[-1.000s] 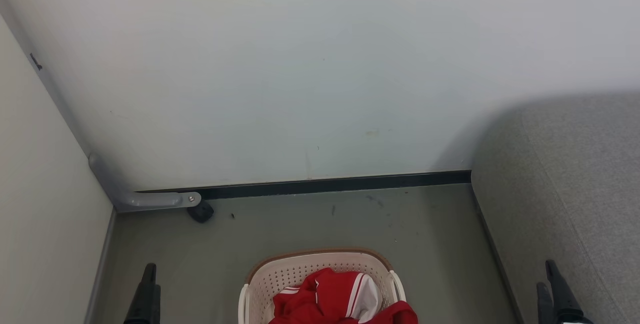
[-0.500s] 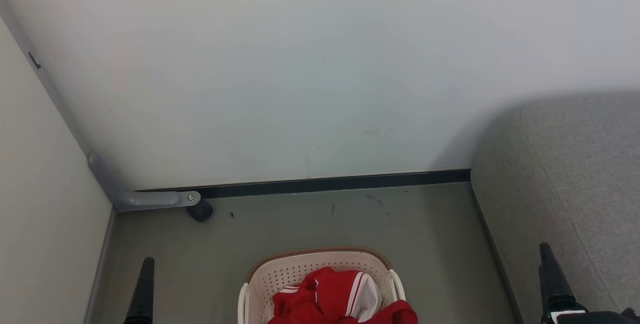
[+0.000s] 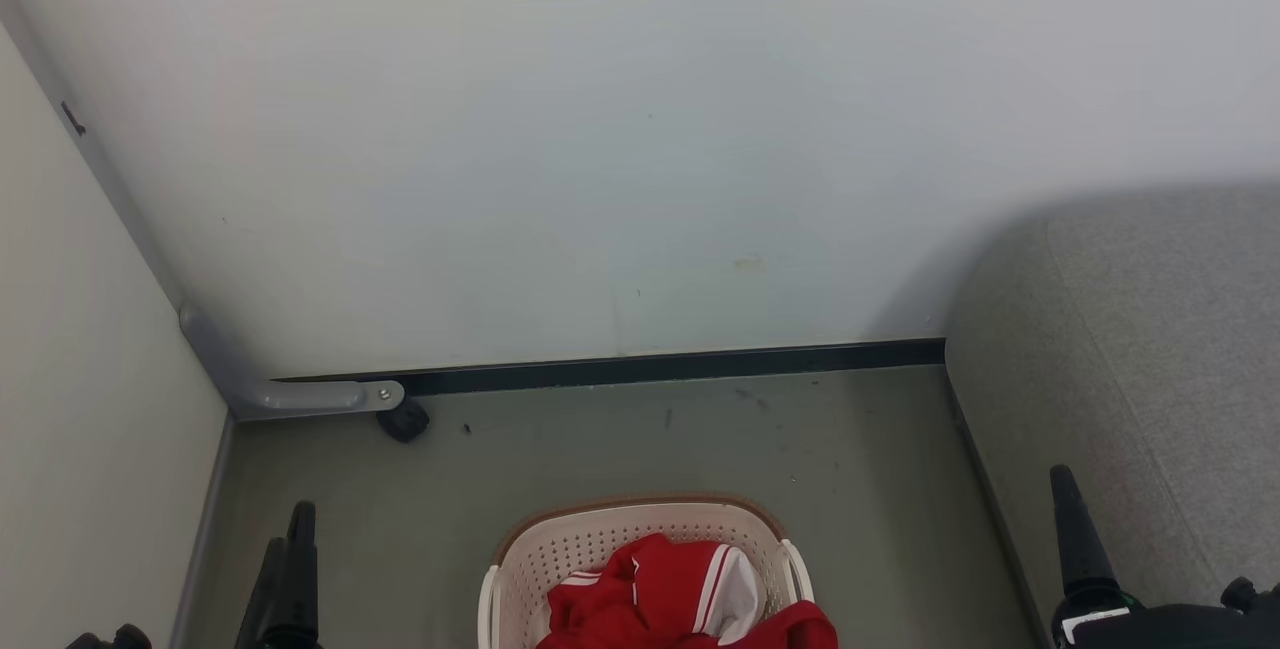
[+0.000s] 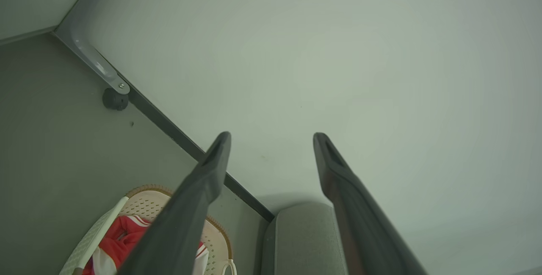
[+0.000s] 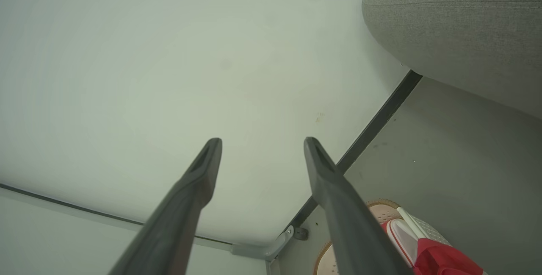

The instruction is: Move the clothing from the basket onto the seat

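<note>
Far left: pale side wall (image 3: pixel 90 379) meets the back wall (image 3: pixel 620 159) in a corner. A grey bracket (image 3: pixel 300 396) sits at the corner's foot, with a small black knob (image 3: pixel 404 421) just beside it on the floor (image 3: pixel 620 449).

Near left: left gripper (image 4: pixel 272 137), fingers (image 4: pixel 211 169) released and spread wide, nothing between them, above bare floor.

Near centre: the basket (image 3: pixel 640 509) stands on the floor, apart from both grippers. The clothing (image 3: pixel 660 594) lies bunched inside it, red with white stripes, spilling toward the right rim.

Right: the seat (image 3: pixel 1150 349), grey woven fabric, its far end near the back wall.

Near right: right gripper (image 5: pixel 262 141), fingers likewise released, empty, at the seat's near edge.
</note>
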### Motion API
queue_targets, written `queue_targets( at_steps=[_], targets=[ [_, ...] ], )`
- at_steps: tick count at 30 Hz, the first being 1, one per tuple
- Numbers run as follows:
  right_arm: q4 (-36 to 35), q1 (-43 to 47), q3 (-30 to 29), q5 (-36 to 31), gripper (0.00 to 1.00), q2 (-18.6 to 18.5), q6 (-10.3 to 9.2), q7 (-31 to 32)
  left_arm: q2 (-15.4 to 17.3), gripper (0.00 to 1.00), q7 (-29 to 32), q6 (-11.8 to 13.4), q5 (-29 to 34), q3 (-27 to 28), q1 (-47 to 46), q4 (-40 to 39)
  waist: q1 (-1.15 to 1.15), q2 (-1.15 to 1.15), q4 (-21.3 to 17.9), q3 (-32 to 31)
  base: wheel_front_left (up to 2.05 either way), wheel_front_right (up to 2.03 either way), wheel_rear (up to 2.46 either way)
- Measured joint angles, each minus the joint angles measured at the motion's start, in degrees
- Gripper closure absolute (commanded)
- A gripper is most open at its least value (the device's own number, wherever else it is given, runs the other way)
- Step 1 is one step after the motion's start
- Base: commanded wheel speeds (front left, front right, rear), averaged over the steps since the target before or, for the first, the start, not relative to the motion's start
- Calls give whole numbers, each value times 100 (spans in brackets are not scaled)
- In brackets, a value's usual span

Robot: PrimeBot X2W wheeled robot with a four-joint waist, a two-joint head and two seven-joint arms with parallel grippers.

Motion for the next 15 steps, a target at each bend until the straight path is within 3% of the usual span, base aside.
queue_targets(
  at_steps=[15],
  targets=[
    [-60, -168, 523, -1605, 0, -376, -320, -310, 393, 0, -310, 330, 1834, -343, 0, -280, 0, 0, 25, 24, 0, 0, 0]
  ],
)
